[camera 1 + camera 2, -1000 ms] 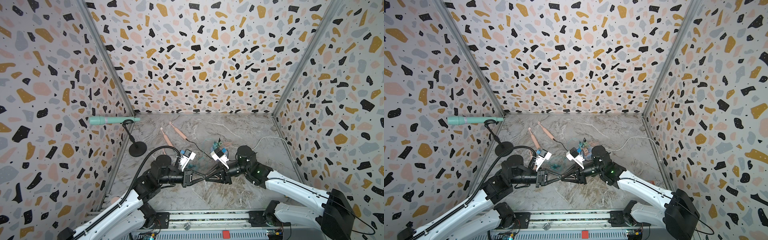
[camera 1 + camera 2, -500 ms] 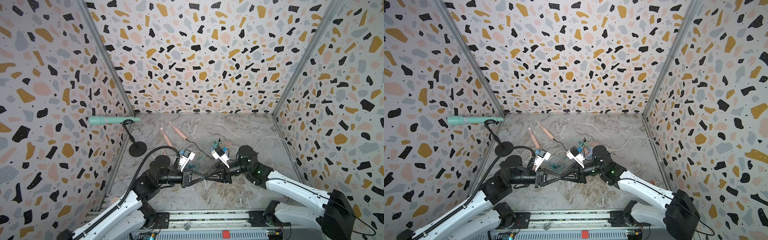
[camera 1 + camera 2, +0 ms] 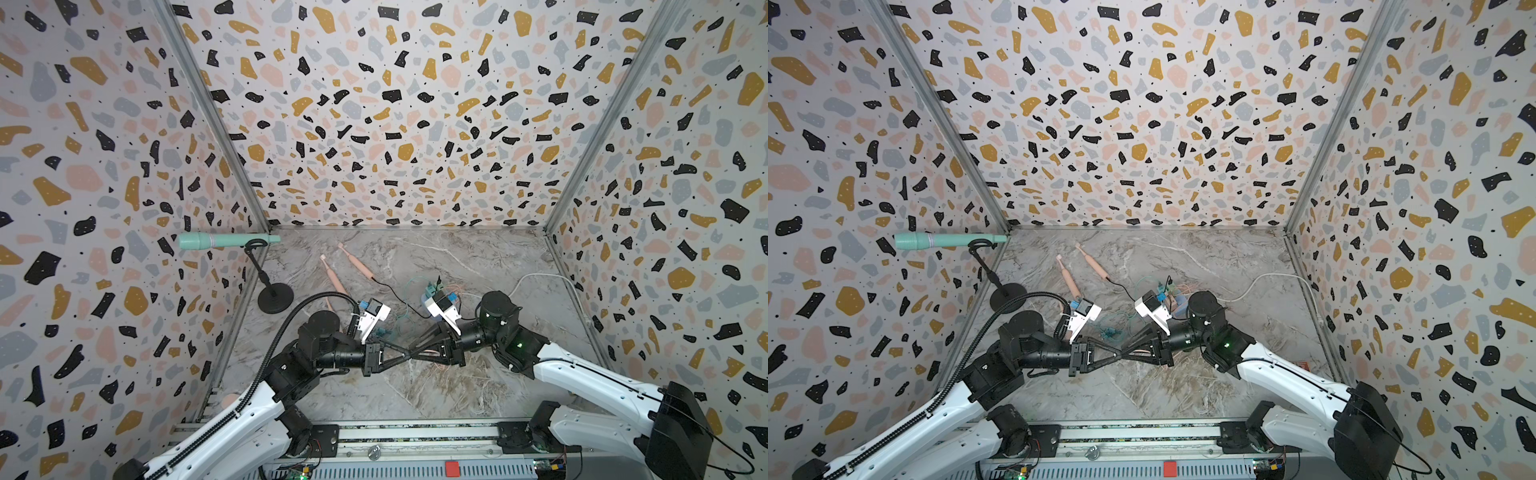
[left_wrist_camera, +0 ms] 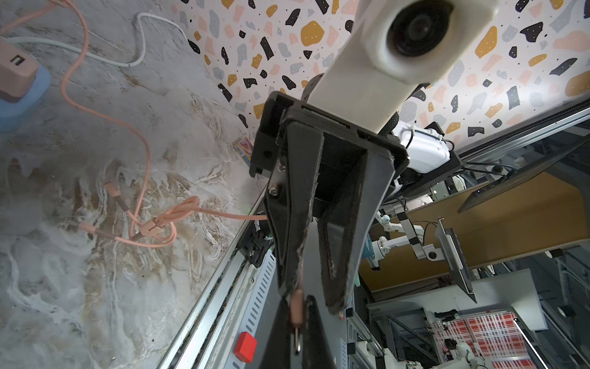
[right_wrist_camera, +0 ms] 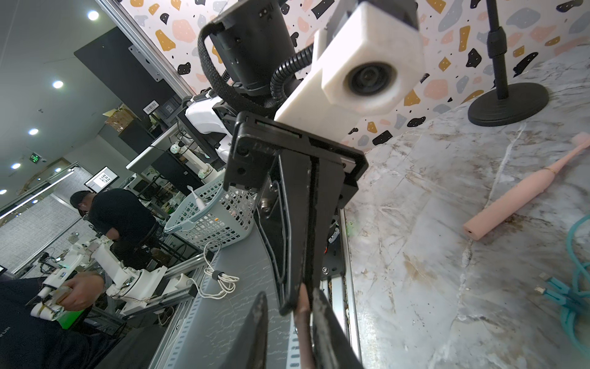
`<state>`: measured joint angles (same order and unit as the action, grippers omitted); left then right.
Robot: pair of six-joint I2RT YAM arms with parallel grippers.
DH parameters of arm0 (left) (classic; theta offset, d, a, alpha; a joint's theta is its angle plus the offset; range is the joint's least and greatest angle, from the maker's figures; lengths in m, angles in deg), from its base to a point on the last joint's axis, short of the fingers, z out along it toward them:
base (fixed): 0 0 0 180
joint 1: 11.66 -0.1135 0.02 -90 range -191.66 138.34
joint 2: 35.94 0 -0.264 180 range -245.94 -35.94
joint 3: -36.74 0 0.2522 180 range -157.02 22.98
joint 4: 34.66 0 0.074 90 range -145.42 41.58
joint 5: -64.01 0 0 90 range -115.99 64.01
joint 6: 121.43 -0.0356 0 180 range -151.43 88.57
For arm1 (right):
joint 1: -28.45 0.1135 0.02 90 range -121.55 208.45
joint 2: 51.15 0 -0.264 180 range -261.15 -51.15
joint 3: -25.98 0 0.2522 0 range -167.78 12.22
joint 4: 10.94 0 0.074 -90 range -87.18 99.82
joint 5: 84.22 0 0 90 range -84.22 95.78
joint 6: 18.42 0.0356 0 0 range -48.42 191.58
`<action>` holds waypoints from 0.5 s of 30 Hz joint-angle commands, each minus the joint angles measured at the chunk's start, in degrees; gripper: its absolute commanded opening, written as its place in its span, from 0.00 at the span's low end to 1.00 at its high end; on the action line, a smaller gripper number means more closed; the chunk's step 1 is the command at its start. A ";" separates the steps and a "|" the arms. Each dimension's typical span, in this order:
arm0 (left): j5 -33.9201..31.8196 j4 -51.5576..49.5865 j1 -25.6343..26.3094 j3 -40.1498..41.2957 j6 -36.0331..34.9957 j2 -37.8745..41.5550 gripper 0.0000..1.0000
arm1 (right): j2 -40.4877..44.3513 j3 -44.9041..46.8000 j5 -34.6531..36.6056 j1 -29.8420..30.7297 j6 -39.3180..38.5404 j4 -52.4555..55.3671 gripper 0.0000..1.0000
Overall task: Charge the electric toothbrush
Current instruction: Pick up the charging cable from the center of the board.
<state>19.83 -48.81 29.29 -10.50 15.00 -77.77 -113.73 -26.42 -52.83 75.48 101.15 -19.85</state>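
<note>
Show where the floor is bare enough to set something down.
Bare: far right, between the back wall and the white cable; also the front strip between the rail and the left gripper and right gripper. Crowded: centre, tangled pink cable, teal cable, pink charger.

Bright, even light; wrist views distort at edges.

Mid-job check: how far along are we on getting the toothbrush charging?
Looks done: one pink electric toothbrush at the back seems to have a black cable in its base. In hand: the left pincer is shut on the pink charging cable's metal-tipped plug; the right pincer has its jaws apart beside it. Left: the other pink electric toothbrush lies with its port bare, plug not yet in.
</note>
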 commanded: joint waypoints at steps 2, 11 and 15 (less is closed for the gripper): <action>-1.97 2.14 -0.09 -0.58 -0.13 1.10 0.00 | 2.68 0.52 -2.46 0.35 0.65 -1.76 0.28; -1.84 5.33 -0.17 0.32 2.37 1.04 0.00 | 3.10 0.62 -2.08 0.43 1.72 -3.43 0.25; -1.79 5.57 -0.14 0.36 2.48 1.04 0.00 | 2.59 0.31 -1.60 0.44 2.03 -3.55 0.24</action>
<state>19.37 -46.55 29.33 -10.50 16.79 -77.09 -112.44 -25.63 -52.77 75.46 102.59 -21.65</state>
